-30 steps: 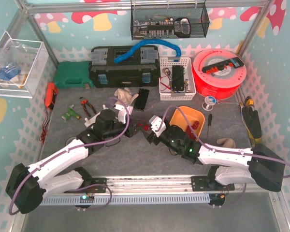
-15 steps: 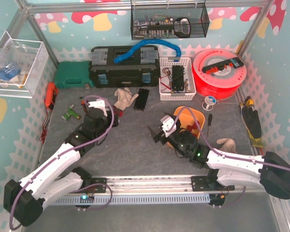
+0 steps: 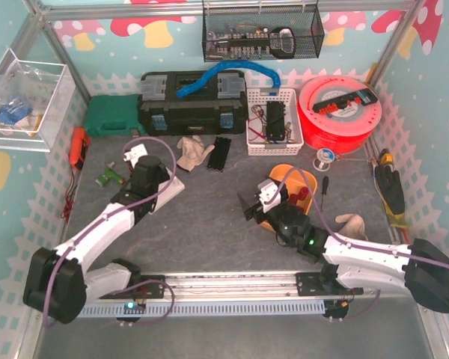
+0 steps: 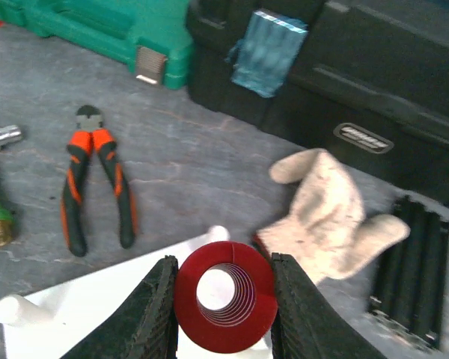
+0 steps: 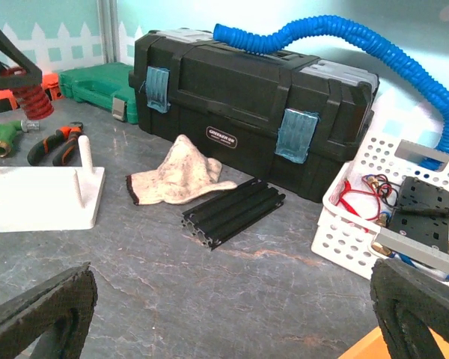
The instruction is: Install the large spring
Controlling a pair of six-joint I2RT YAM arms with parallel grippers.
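My left jaws, clamped on the large spring (image 4: 224, 298), have swung clear of my wide-apart right jaws; peg stand (image 4: 90, 310) apparently just below, seating next.

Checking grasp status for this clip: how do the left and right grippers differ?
The left gripper has its jaws closed on the red spring; the right gripper has its jaws wide apart, holding nothing. The left hangs over the white peg stand; the right sits apart from it, facing the black toolbox. Both have black jaws.
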